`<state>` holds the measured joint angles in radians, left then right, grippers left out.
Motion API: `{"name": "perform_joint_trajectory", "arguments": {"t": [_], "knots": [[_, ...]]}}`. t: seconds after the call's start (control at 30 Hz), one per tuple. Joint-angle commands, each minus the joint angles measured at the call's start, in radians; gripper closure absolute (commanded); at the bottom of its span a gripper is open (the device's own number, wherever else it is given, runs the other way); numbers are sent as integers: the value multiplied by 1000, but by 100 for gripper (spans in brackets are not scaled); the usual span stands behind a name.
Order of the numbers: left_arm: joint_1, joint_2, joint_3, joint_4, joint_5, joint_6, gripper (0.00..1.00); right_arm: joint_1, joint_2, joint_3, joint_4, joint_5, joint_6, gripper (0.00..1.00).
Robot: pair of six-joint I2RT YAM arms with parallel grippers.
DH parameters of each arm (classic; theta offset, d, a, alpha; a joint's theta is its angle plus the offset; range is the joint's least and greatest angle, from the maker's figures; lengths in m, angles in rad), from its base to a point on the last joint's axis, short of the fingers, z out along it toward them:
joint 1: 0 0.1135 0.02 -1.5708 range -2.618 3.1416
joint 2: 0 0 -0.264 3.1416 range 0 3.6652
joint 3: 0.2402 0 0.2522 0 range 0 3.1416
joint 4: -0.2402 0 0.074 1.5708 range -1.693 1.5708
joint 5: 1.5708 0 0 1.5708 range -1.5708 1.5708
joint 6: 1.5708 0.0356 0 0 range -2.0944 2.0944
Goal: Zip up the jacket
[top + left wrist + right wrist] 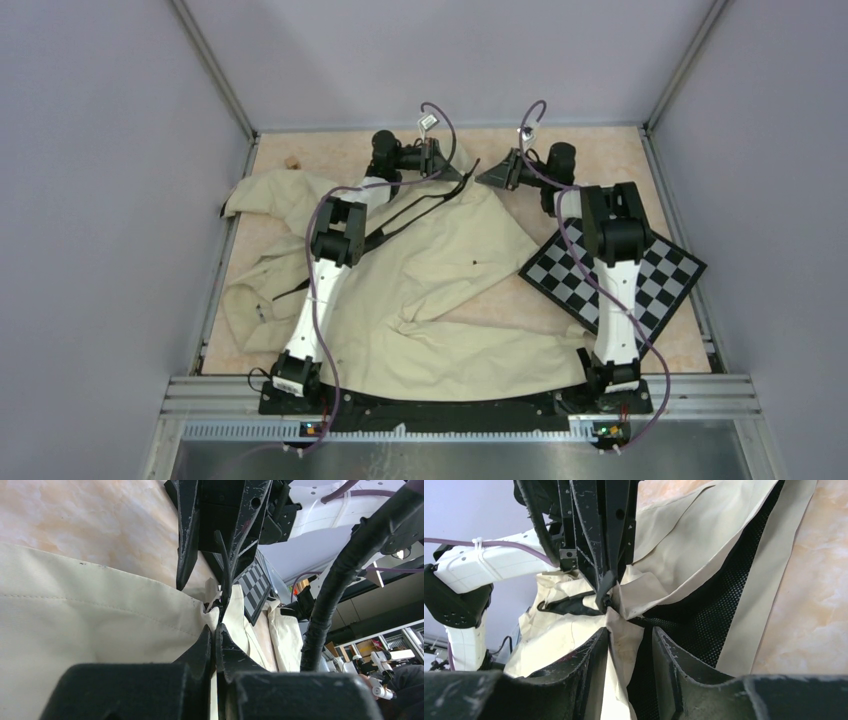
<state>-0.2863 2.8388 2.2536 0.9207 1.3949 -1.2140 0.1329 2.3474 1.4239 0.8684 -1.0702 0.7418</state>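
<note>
We see the jacket [440, 290] spread wrinkled across the worktop [320, 150], running from the arm bases to the far side, where both arms meet over its far edge. The left pincer [215, 630] is pressed together on a cream fabric edge, probably to anchor it taut. The right pincer [630, 632] is spread, its fingers straddling a fold right beside that pinch, not clamped. Zipper slider: we can't make it out. Black mesh lining [704, 615] is exposed, so we judge the front open and zipping not started. The checkerboard [640, 280] lies beside the jacket, under the right arm.
</note>
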Motion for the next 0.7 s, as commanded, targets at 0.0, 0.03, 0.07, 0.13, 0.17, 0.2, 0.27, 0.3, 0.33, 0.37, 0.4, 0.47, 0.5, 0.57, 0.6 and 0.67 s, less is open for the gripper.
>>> {"name": "perform_joint_trajectory", "arguments": {"t": [0.0,0.03,0.07,0.13,0.17,0.2,0.27,0.3,0.33,0.37,0.4,0.47,0.5,0.57,0.6,0.67], "knots": [[-1,-5,17,49,12,-5,100,19,-99,-38,90,-1,-29,62],[-2,-5,17,49,12,-4,100,20,-104,-40,82,2,-36,61],[-1,-5,18,49,13,-4,100,19,-105,-46,89,5,-37,61],[-2,-5,18,50,12,-4,100,14,-108,-64,141,11,-12,60],[-1,-5,18,49,12,-4,100,11,-109,-70,165,9,5,59],[-2,-4,18,49,13,-5,100,9,-110,-73,170,11,9,59],[-2,-6,19,49,13,-5,100,13,-109,-61,114,17,-25,59],[-2,-6,18,50,13,-5,100,16,-104,-55,101,17,-32,60],[-2,-5,18,52,13,-7,100,19,-96,-44,93,15,-32,61],[-2,-5,18,53,13,-8,100,22,-83,-28,90,6,-25,63],[-2,-5,18,54,13,-10,100,25,-72,-20,93,2,-18,65],[-2,-6,17,57,13,-11,100,29,-57,-5,85,-3,-15,67],[-2,-6,17,60,13,-13,100,30,-53,-2,84,-4,-15,67],[-2,-6,16,64,12,-17,100,31,-52,3,90,-7,-10,70],[-2,-6,17,64,12,-18,100,32,-50,6,88,-8,-10,71],[-1,-7,17,64,13,-18,100,40,-43,19,77,-14,-11,75]]}}
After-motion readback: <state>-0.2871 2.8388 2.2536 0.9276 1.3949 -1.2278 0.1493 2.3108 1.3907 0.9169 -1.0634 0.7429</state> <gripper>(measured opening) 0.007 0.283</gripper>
